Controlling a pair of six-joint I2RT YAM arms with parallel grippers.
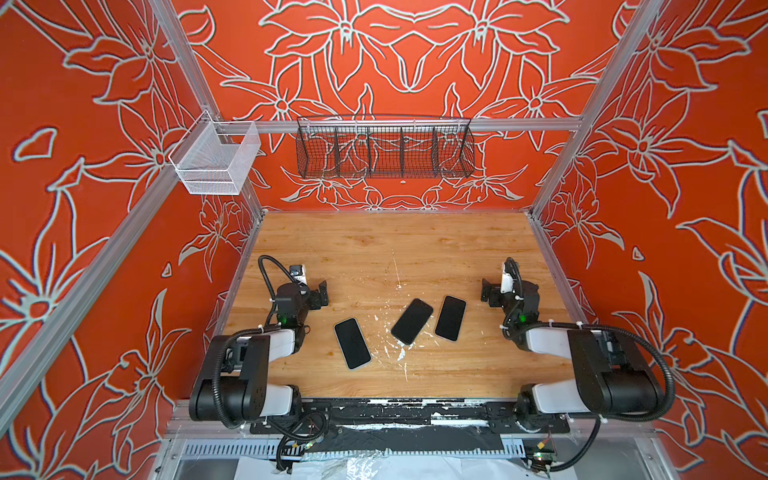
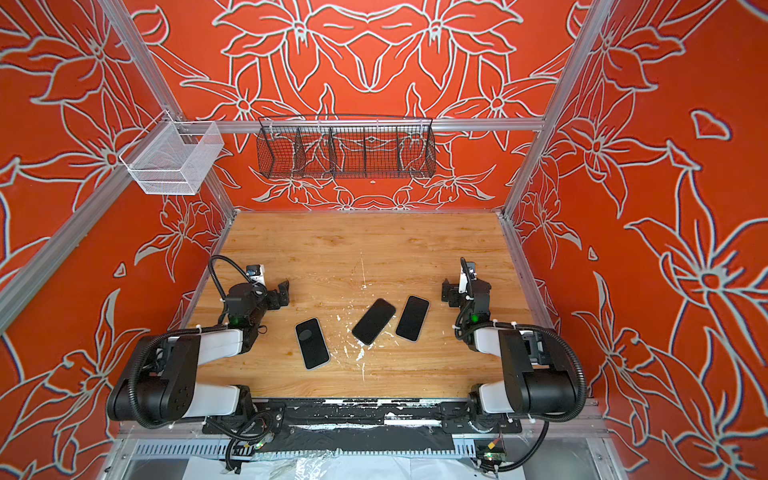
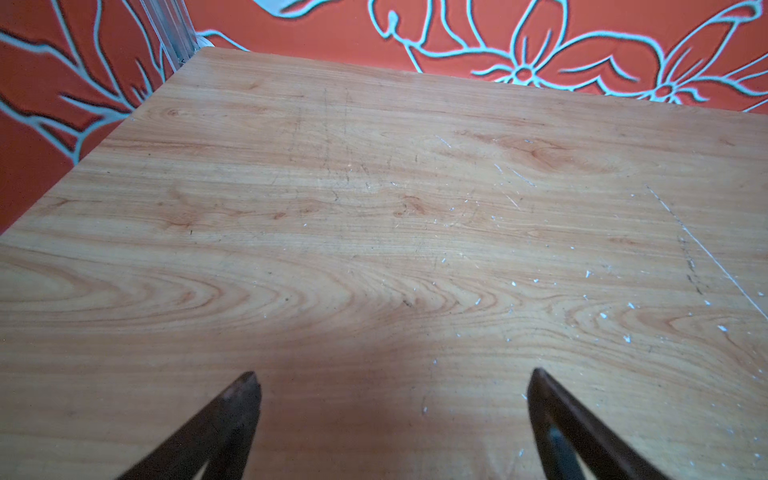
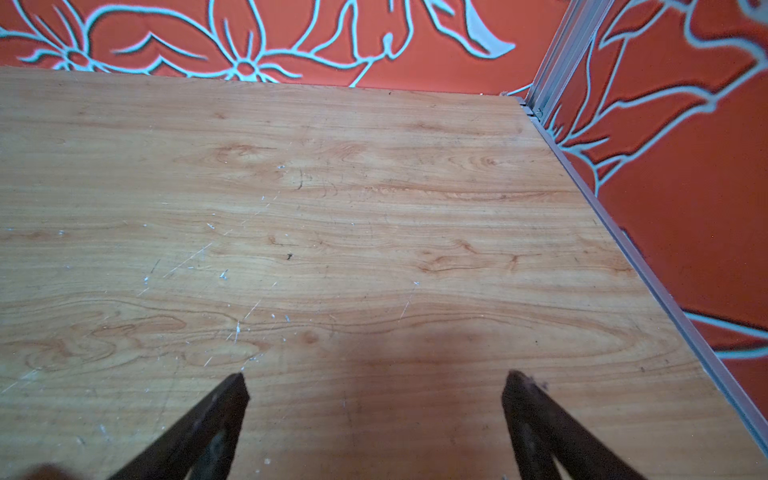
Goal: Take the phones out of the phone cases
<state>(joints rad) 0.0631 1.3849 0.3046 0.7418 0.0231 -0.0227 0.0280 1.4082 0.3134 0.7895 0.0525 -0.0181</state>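
Observation:
Three dark phones lie screen-up on the wooden table in both top views. The left phone point(image 1: 352, 343) point(image 2: 312, 343) has a pale rim round it, which may be the phone case. The middle phone point(image 1: 412, 321) point(image 2: 373, 321) and the right phone point(image 1: 450, 318) point(image 2: 412, 318) lie close side by side, and I cannot tell whether either has a case. My left gripper point(image 1: 322, 293) point(image 2: 284, 293) point(image 3: 395, 376) hangs open above bare wood, left of and behind the phones. My right gripper point(image 1: 486, 291) point(image 2: 446, 293) point(image 4: 376, 378) is open too, just right of the right phone. Neither wrist view shows a phone.
A black wire basket point(image 1: 384, 149) hangs on the back wall and a white mesh basket point(image 1: 216, 160) on the left rail. Aluminium frame rails point(image 4: 648, 266) border the table. White flecks point(image 1: 401, 353) mark the wood in front of the phones. Both arm bases stand at the front edge.

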